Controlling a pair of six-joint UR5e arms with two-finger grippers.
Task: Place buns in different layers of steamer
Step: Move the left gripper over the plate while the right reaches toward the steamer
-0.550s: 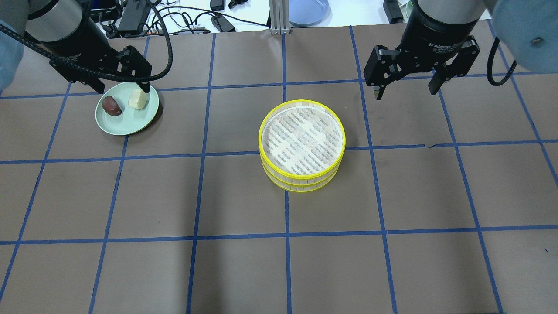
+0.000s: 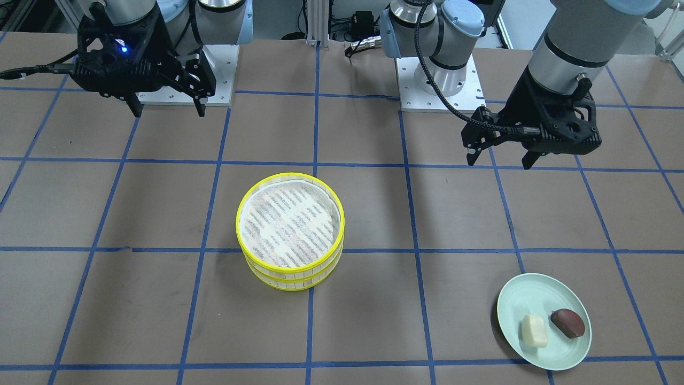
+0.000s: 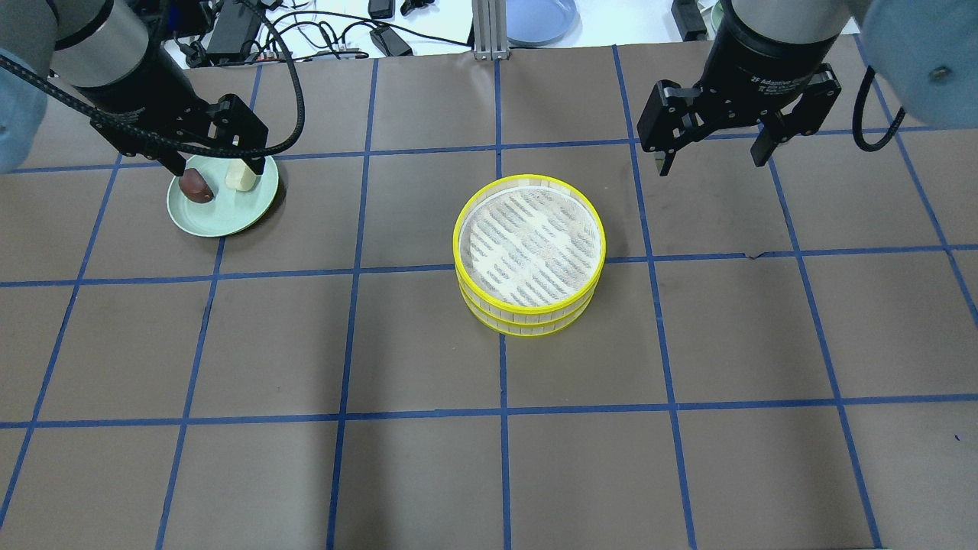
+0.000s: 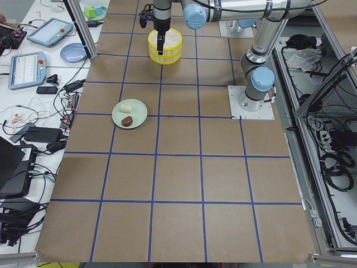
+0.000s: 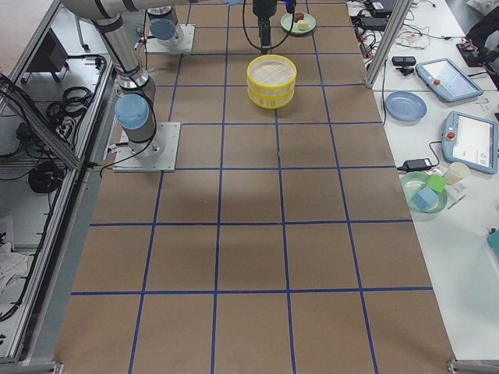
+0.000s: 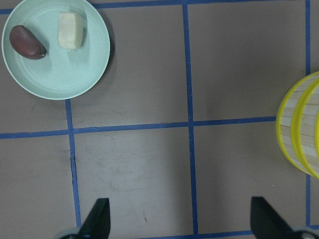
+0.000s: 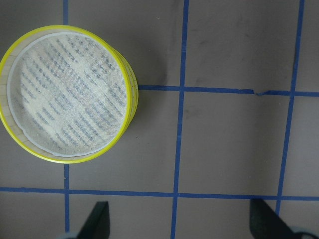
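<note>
Front-facing view, left tool [image 2: 498, 160]: hung at right of centre above bare worktop [image 2: 374, 321]; fingers spread, nothing between them.
Front-facing view, right tool [image 2: 169, 111]: hung at upper left; fingers spread, nothing held.
Front-facing view, steamer: upper layer [image 2: 289, 220] sat stacked on lower layer [image 2: 288, 284] at frame centre; the upper floor was bare.
Front-facing view, buns: cream bun [image 2: 535, 330] and brown bun [image 2: 568, 323] lay just beside each other on the green plate [image 2: 534, 297] at lower right, well apart from the steamer.
Overhead view, left tool: upper left, spread, overlapping the far edge of the plate in the picture.
Overhead view, right tool: upper right, spread, above bare worktop beyond the stack.
Overhead view, buns: both on the plate, their far ends hidden behind the left tool.
Left side view, buns: both on the plate at centre left; the stack stood at top centre.
Right side view, stack: upper centre; the plate lay beyond it at the top edge.
Left wrist view: plate with both buns at upper left; the steamer's rim at the right edge; tool tips wide apart at the bottom.
Right wrist view: stack at upper left, unoccupied; tool tips wide apart at the bottom.
</note>
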